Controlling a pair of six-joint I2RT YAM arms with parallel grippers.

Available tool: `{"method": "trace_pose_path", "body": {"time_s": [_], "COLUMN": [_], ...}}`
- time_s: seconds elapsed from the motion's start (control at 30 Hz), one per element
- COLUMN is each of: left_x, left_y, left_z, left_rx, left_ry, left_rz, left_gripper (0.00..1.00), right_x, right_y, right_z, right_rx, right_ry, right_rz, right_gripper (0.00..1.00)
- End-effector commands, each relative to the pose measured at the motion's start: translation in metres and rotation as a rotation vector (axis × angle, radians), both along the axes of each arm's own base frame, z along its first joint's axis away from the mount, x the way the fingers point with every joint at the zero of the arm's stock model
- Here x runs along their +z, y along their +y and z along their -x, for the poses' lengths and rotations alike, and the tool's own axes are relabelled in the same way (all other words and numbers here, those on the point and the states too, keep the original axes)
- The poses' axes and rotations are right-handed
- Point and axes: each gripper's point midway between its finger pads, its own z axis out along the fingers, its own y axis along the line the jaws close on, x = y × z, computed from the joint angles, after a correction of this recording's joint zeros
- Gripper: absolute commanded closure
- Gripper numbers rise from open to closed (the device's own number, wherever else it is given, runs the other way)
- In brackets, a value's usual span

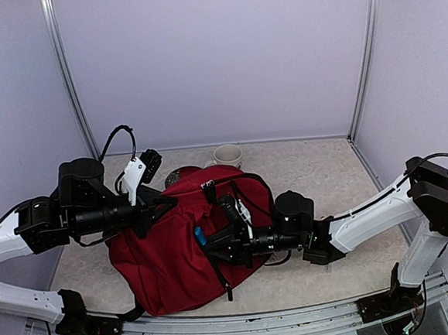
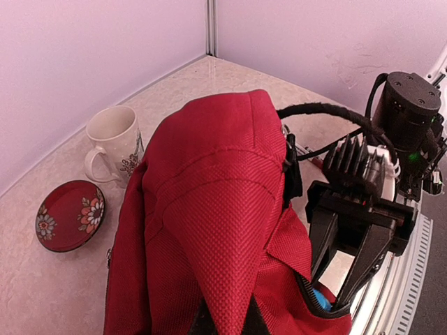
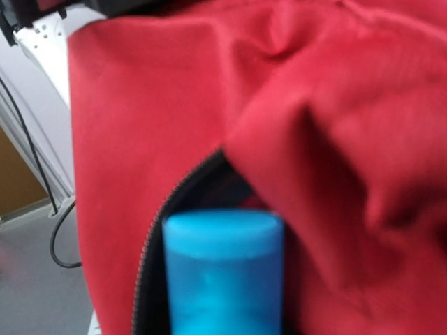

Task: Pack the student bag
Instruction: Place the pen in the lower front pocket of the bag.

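The student bag [image 1: 165, 261] lies at the middle of the table [image 1: 317, 168], reaching toward its near edge. The right gripper [image 1: 208, 238], the nearer one to the opening, appears clamped on a blue cylinder [image 3: 223, 272], though its fingers are hidden in the wrist view. The cylinder's long axis points into the zip opening [image 3: 150, 251], with its end at the slit. The left gripper [image 1: 151, 212] is closed on bag fabric at the left side, holding it in a raised peak. Near the far edge stand a white mug [image 1: 227, 155] and a red saucer [image 2: 70, 215]. Enclosure walls stand close behind them.
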Motion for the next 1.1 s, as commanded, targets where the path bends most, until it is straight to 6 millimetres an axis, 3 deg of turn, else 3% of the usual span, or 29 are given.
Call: {"method": "trace_pose_path", "body": {"time_s": [0.0, 0.17, 0.47, 0.6, 0.7, 0.87, 0.93, 1.07], "left_x": [0.045, 0.049, 0.051, 0.052, 0.054, 0.054, 0.054, 0.051], "left_y": [-0.003, 0.001, 0.002, 0.0, -0.001, 0.0, 0.002, 0.003], "left_z": [-0.003, -0.003, -0.003, -0.003, -0.003, -0.002, -0.002, -0.003], "left_rx": [0.002, 0.011, 0.014, 0.008, 0.005, 0.008, 0.012, 0.016], "left_ry": [-0.082, -0.096, -0.109, -0.11, -0.11, -0.103, -0.104, -0.105], "left_rz": [0.151, 0.157, 0.154, 0.152, 0.158, 0.16, 0.158, 0.148], "left_gripper": [1.0, 1.0, 1.0, 1.0, 1.0, 1.0, 1.0, 1.0], "right_x": [-0.006, -0.035, -0.06, -0.06, -0.052, -0.037, -0.033, -0.031], "right_y": [0.017, 0.028, 0.003, 0.006, 0.022, 0.047, 0.044, 0.019], "right_z": [0.006, 0.014, 0.014, 0.004, 0.0, 0.018, 0.017, 0.003], "right_rx": [0.08, 0.109, 0.035, -0.004, 0.018, 0.15, 0.127, -0.005], "right_ry": [0.027, 0.046, 0.109, 0.096, 0.058, 0.009, -0.01, -0.033], "right_rz": [0.016, 0.144, 0.241, 0.263, 0.256, 0.21, 0.209, 0.252], "right_gripper": [1.0, 1.0, 1.0, 1.0, 1.0, 0.85, 0.76, 0.55]}}
